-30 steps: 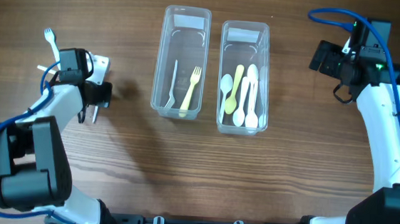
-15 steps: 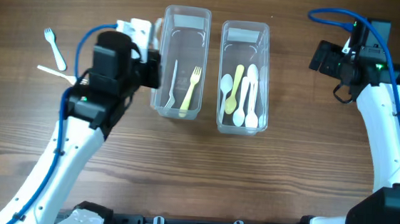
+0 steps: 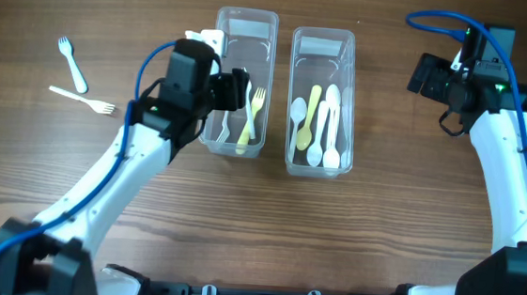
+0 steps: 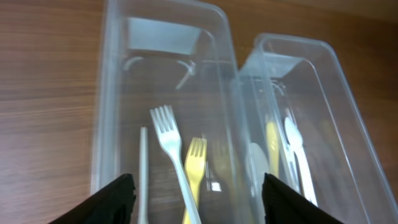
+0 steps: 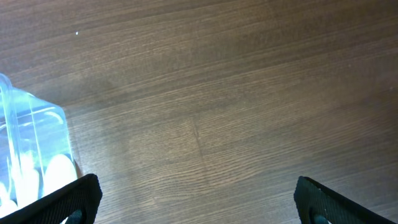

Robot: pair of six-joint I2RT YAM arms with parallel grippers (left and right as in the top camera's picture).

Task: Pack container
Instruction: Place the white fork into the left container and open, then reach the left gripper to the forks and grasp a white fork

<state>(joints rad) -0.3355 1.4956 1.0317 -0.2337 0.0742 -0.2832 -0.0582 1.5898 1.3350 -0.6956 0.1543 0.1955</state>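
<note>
My left gripper (image 3: 234, 87) (image 4: 200, 210) hangs open over the near end of the left clear container (image 3: 218, 40) (image 4: 106, 112). Nothing touches its fingers. Below it in that container lie a white fork (image 4: 169, 138), a yellow fork (image 3: 256, 105) (image 4: 195, 163) and a thin pale handle (image 4: 142, 168). The right clear container (image 3: 293, 84) (image 4: 336, 93) holds several white and yellow spoons (image 3: 327, 124). My right gripper (image 3: 431, 80) (image 5: 198, 200) stands open above bare table, to the right of that container's corner (image 5: 37, 140).
Two white forks lie loose on the wooden table at the far left, one (image 3: 72, 64) behind the other (image 3: 84, 101). The two containers stand side by side, nearly touching.
My left arm swung right from the loose forks to over the left container, and its jaws went from shut to open. A white fork now lies in that container. The right arm stayed still.
</note>
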